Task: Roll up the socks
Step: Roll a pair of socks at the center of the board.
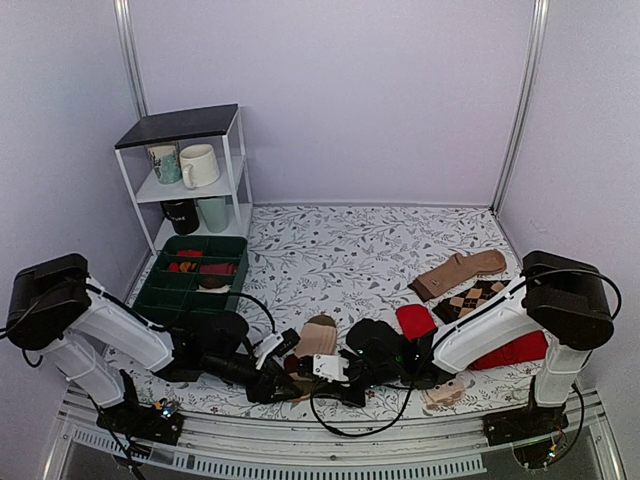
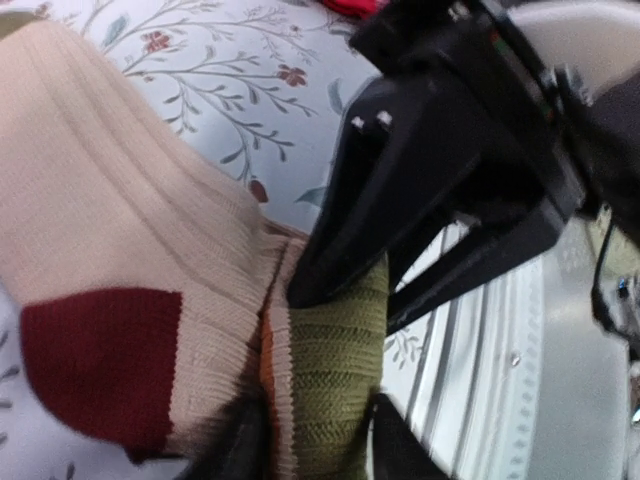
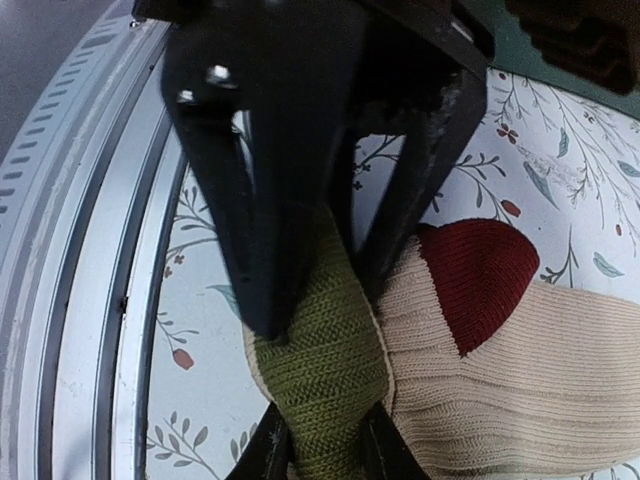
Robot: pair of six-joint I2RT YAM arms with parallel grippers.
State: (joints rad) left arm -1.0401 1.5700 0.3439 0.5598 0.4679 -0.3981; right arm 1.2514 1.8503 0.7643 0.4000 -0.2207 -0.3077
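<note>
A beige ribbed sock (image 1: 318,338) with a dark red heel patch (image 2: 100,370) and an olive green cuff (image 2: 335,380) lies at the table's front centre. My left gripper (image 1: 283,376) and right gripper (image 1: 330,368) meet head-on at that cuff. In the left wrist view my left gripper (image 2: 315,445) is opening around the green cuff, and the right gripper's fingers (image 2: 350,230) press on it from the far side. In the right wrist view my right gripper (image 3: 325,455) is shut on the same cuff (image 3: 320,370), with the left gripper's fingers (image 3: 255,250) coming from above.
A green divided bin (image 1: 150,290) with rolled socks stands at the left, a white shelf (image 1: 240,165) with mugs behind it. A brown sock (image 1: 460,272), an argyle sock (image 1: 475,297) and red socks (image 1: 415,320) lie at the right. The metal rail (image 1: 330,455) is close by.
</note>
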